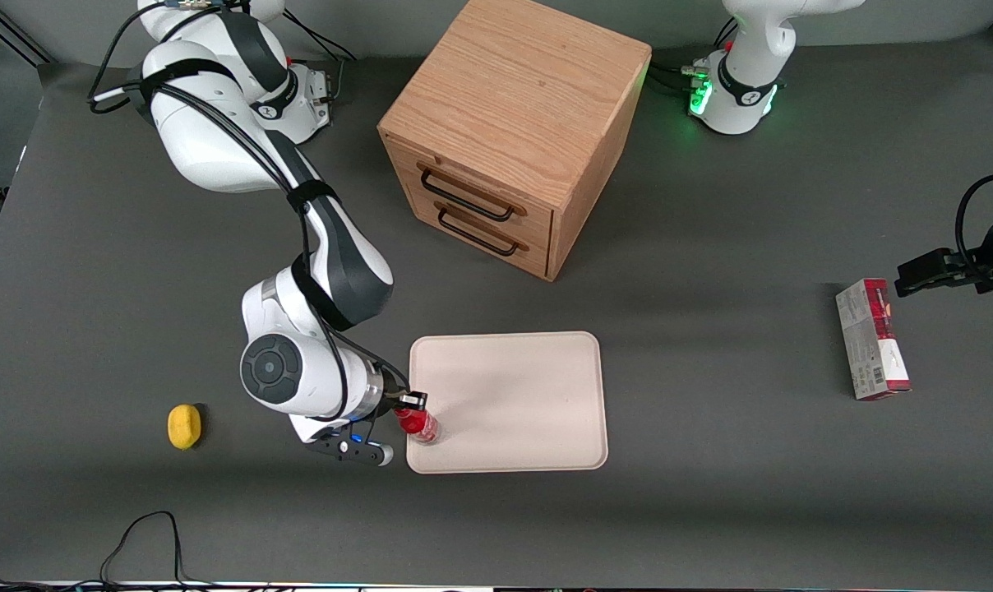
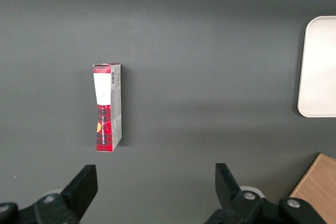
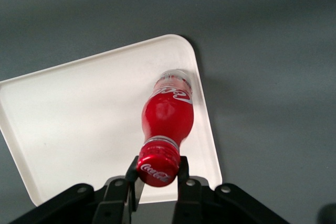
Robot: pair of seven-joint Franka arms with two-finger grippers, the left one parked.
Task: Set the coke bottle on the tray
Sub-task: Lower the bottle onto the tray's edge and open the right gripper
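Now | gripper [image 3: 157,174] pinched the coke bottle [image 3: 168,116] at its cap; bottle stood on tray [image 3: 79,114] near 1 corner

Coke bottle [image 1: 418,424] on tray [image 1: 529,395] corner

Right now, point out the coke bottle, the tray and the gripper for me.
coke bottle [image 3: 167,116]: right wrist view, red body below the cap.
tray [image 1: 521,395]: front view, bare flat middle.
gripper [image 3: 157,174]: right wrist view, between the fingertips, shut on the bottle's cap above the tray's corner.
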